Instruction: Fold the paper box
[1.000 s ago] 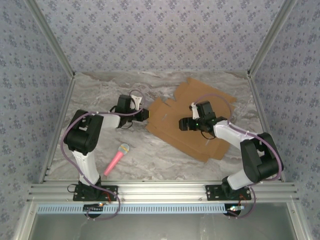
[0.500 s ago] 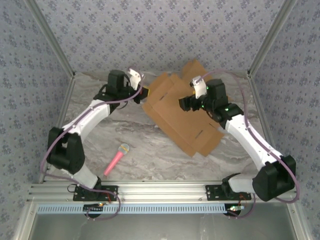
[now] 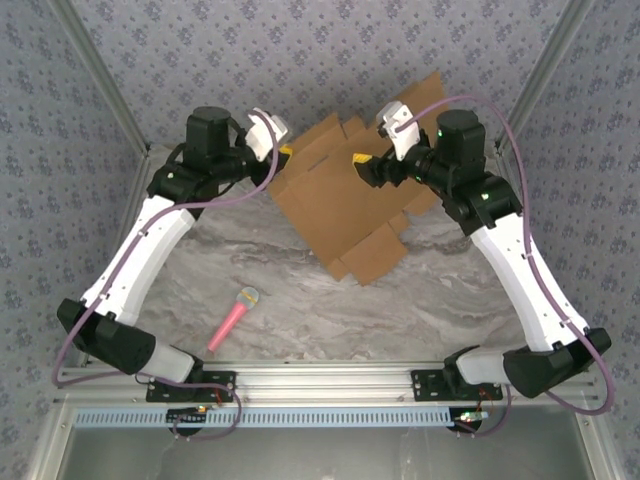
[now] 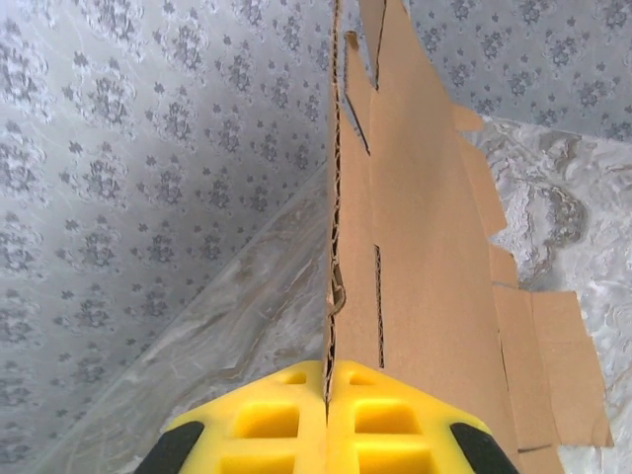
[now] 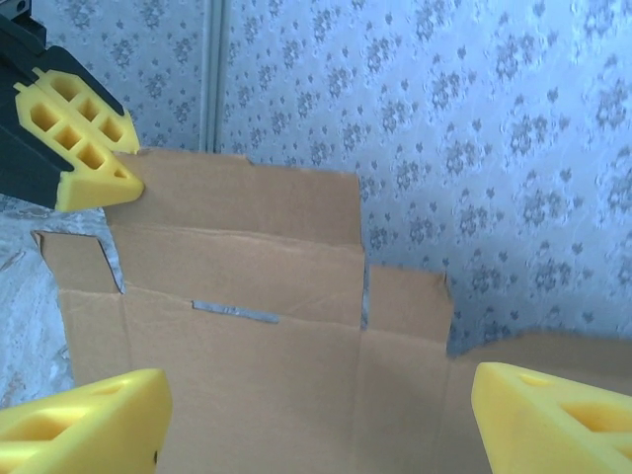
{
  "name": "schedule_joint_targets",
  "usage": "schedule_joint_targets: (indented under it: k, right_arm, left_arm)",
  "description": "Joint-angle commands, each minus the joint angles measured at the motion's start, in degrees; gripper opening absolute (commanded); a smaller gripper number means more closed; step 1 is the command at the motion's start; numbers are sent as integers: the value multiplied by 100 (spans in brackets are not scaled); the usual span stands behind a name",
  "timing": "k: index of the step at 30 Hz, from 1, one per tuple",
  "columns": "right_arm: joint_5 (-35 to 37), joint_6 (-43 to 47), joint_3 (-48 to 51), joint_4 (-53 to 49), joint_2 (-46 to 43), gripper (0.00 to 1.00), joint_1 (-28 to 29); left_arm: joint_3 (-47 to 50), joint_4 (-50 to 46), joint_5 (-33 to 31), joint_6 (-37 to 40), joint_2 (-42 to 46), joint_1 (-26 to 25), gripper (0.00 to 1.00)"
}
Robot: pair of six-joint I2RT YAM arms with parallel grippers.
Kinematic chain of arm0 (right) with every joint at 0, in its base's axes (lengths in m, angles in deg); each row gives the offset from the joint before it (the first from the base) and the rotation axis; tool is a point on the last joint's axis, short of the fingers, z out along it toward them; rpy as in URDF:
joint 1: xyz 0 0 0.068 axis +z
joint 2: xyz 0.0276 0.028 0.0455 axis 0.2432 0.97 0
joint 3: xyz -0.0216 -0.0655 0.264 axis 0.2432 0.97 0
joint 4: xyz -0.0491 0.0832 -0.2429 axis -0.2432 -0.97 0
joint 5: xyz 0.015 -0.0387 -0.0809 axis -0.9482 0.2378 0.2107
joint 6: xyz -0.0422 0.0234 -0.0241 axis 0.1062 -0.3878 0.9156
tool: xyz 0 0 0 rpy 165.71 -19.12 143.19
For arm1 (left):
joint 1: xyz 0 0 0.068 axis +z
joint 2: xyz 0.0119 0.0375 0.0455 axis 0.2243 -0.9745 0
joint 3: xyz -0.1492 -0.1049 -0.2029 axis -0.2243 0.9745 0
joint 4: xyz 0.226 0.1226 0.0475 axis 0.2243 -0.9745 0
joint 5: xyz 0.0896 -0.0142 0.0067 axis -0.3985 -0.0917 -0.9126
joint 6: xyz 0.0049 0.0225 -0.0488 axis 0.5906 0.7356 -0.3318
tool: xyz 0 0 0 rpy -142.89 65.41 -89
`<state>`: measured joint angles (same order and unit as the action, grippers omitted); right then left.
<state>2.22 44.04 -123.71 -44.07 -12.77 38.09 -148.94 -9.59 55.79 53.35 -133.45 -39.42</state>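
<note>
Flowered wallpaper [image 3: 330,60] closes in a marble-patterned table [image 3: 460,290] on three sides. In the upper middle of the overhead view the paper box [image 3: 340,210], as yet a flat brown sheet with flaps and slots, hangs tilted above the table. Its lowest corner points toward the centre of the frame, and I cannot tell whether that corner touches the surface.

The left gripper [image 3: 285,152] is clamped on the sheet's left edge. In the left wrist view its yellow fingers [image 4: 267,425] are pressed together with the corrugated edge between them, and the sheet runs edge-on up the frame. The right gripper [image 3: 365,165] sits at the sheet's upper right with its jaws wide apart. Its wrist view has a yellow fingertip [image 5: 89,425] in each lower corner and the flat face of the sheet between them, with nothing gripped.

A pink toy microphone [image 3: 233,318] lies on the table at lower left, well apart from the rest.

No panel looks folded yet, so the step in hand seems to be positioning the sheet. The next move probably calls for the right gripper to take a flap or press along a crease while the left holds firm. With only one edge gripped, the sheet may swing.
</note>
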Motion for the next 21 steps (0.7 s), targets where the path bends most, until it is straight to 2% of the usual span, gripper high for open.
schedule_joint_targets:
  k: [1,6,14,21]
  right_arm:
    - [-126,627,-428,-554,123,82,127]
    - [-279,1232,-917,-866,339,83,313]
    - [52,1871,-1669,-1102,807,84,356]
    - [-510,2364,-2176,-1808,1146,80,350]
  left_arm:
    - [-622,-673,-336,775,266,-121,0]
    - [-1369,-1328,-286,1259,135,-230,1]
    - [-2052,-1897,-220,1858,30,-444,4]
    - [-2293,-2139,-201,2302,-34,-580,3]
